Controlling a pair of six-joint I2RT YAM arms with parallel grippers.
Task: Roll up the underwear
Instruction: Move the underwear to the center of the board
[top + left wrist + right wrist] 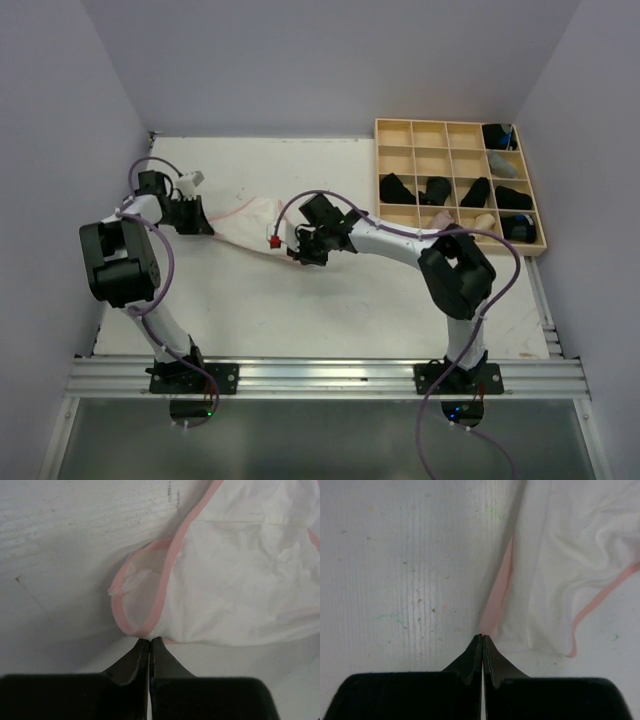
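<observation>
Grip: left gripper and right gripper both clenched on opposite pink-trimmed edges of whitish underwear, mid-frame | advice: pull taut, roll evenly.

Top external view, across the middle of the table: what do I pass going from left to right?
left gripper, pinching the cloth's left end → whitish underwear with pink edging, spread between the grippers → right gripper, pinching its right end → wooden grid tray, with dark rolls in some compartments.
</observation>
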